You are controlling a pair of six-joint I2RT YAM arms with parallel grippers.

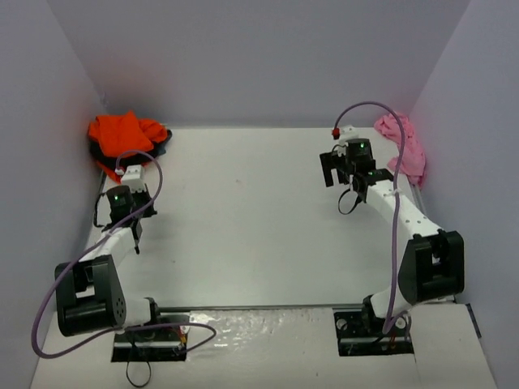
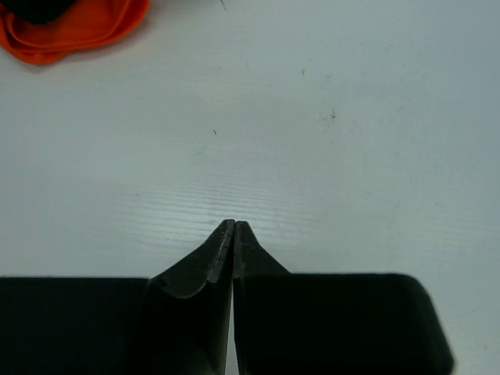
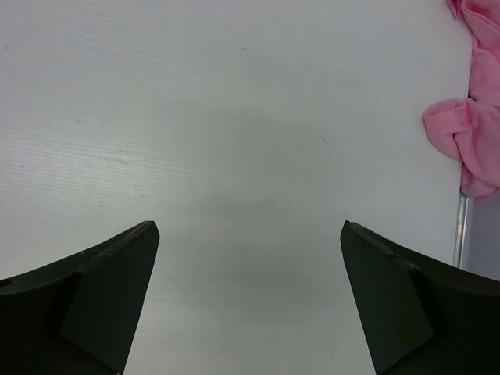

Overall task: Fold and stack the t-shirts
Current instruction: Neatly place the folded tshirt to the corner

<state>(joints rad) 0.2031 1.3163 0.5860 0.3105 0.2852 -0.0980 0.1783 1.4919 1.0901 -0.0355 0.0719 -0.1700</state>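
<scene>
The left gripper [image 2: 233, 225] hangs low over the bare left part of the white table [image 1: 243, 219]. Its two black fingers [image 2: 195, 273] are pressed tip to tip with nothing between them. Just beyond it, in the far left corner, lies a crumpled heap of orange-red t-shirts [image 1: 122, 130] that touches the left wall [image 1: 40, 121]. A black t-shirt [image 2: 35, 6] is bunched in with the heap. From the left wrist view only a rounded orange fold and a bit of that black cloth show at the far left, well apart from the closed fingertips.

The right gripper [image 3: 250, 226] is over the far right part of the table, its fingers [image 3: 117, 281] spread wide apart and holding nothing, with plain tabletop showing between them. To its right, the pink t-shirt [image 1: 404, 147] lies rumpled along the far right table edge, draped against the right wall [image 1: 478, 121] and over a metal edge strip [image 3: 462, 234]. It is near the right finger but not touching it.
</scene>
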